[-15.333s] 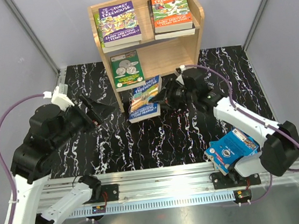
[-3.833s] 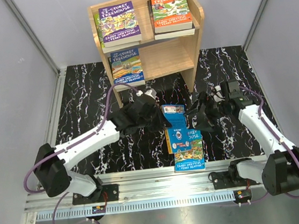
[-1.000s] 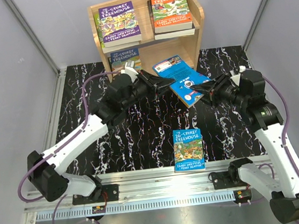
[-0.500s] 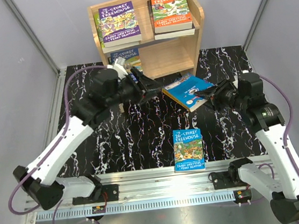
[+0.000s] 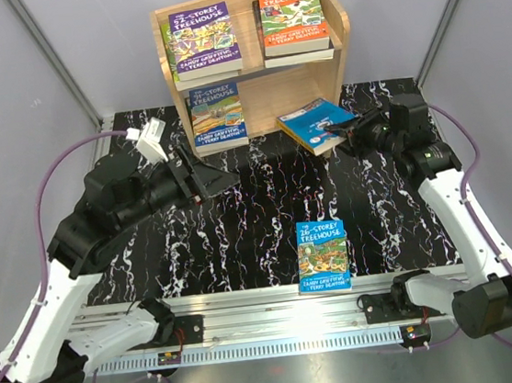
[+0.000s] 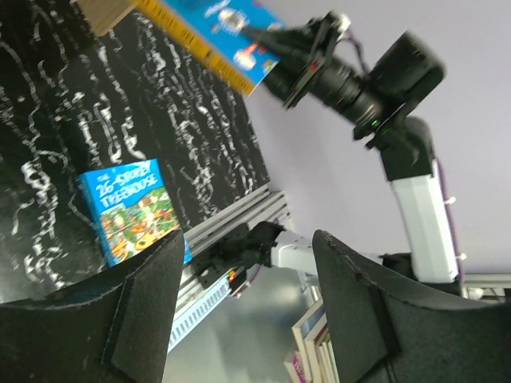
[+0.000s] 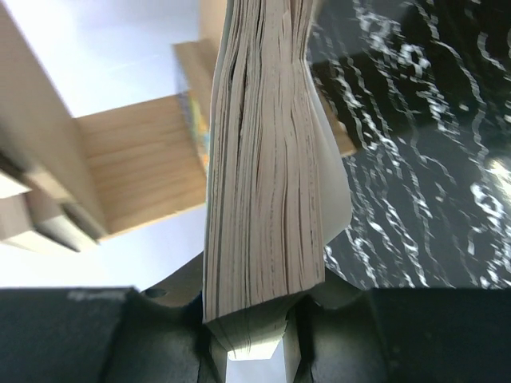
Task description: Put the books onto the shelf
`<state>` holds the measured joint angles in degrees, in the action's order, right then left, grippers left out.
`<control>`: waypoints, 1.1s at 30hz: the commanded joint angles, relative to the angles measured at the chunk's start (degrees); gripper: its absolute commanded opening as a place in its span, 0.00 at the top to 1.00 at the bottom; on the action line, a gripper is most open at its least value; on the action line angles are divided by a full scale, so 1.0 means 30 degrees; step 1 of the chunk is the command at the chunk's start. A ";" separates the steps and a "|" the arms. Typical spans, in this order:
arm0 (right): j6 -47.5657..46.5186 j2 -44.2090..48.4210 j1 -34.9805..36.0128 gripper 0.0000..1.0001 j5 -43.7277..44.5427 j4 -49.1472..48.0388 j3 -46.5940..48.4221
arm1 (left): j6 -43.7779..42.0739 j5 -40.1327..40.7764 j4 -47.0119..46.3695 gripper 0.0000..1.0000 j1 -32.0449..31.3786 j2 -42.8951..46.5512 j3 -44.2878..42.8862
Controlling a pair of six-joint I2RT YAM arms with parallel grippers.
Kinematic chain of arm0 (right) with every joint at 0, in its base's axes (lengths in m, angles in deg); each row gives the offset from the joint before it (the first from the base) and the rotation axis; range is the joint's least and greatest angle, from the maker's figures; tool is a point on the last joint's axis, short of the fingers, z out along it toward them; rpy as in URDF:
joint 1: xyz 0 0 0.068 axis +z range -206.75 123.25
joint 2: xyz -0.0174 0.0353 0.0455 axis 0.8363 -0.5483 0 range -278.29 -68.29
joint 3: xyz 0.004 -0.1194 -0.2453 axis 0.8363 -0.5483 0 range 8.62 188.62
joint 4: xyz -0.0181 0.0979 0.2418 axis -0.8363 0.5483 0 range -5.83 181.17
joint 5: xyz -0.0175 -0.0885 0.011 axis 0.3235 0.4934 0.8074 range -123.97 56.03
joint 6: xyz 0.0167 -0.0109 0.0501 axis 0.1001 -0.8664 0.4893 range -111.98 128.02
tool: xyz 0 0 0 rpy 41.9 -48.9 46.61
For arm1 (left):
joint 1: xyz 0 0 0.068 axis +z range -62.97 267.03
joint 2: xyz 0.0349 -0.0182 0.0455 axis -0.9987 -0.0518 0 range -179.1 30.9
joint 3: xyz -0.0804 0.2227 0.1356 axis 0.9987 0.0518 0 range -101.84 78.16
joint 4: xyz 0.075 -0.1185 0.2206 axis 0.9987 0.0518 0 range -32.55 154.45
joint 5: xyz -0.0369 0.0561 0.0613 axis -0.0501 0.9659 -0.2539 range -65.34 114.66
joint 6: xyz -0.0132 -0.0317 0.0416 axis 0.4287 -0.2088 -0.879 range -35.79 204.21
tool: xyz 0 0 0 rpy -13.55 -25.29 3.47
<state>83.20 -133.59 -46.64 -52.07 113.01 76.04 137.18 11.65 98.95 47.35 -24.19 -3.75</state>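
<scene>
One small light natural-wood shelf unit [image 5: 293,95], two tiers. Five thin paperback books with covers in view:
- Two on the top tier: one purple Treehouse paperback [image 5: 203,36] and one orange Treehouse paperback [image 5: 292,16].
- One on the lower tier: a blue Treehouse paperback [image 5: 217,115].
- One bright blue paperback [image 5: 315,124].
- One blue-and-green Treehouse paperback [image 5: 323,253].

More page edges beneath the purple and orange ones; number unclear.

Two white-and-black robot arms: left arm [image 5: 62,278] and right arm [image 5: 455,196]. Two two-finger grippers: left gripper [image 5: 207,180] and right gripper [image 5: 351,133]. Two purple cables [image 5: 74,153]. One black white-veined tabletop [image 5: 267,209].
</scene>
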 commanded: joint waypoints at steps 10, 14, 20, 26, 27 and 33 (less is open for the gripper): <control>0.0724 -0.2196 0.0000 1.00 -0.0029 -0.8080 0.2166 | -0.1866 0.0705 0.2574 0.33 0.0073 0.2599 0.1872; -0.0272 -0.3603 0.0029 1.00 0.0702 -0.7914 0.2752 | -0.2041 0.0823 0.2982 0.33 0.0073 0.2719 0.1758; 0.0458 -0.5244 0.0029 1.00 0.2110 -0.9437 0.1054 | -0.2188 0.0706 0.3394 0.34 0.0102 0.2601 0.1755; 0.1247 -0.5890 0.0439 1.00 0.5066 -0.8413 0.0527 | -0.2158 0.0647 0.4065 0.34 0.0102 0.3158 0.2108; 0.1482 -0.6006 0.0410 1.00 0.5620 -0.8354 0.0438 | -0.2188 0.0676 0.4301 0.34 0.0102 0.3245 0.2108; 0.3094 -0.7499 0.0527 1.00 0.6651 -0.8383 0.0992 | -0.2772 0.0968 0.5766 0.34 0.0102 0.3451 0.1202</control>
<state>89.47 -153.35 -44.30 -41.30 90.41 77.09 131.15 13.61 114.49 47.37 -14.48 2.41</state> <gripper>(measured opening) 0.316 0.663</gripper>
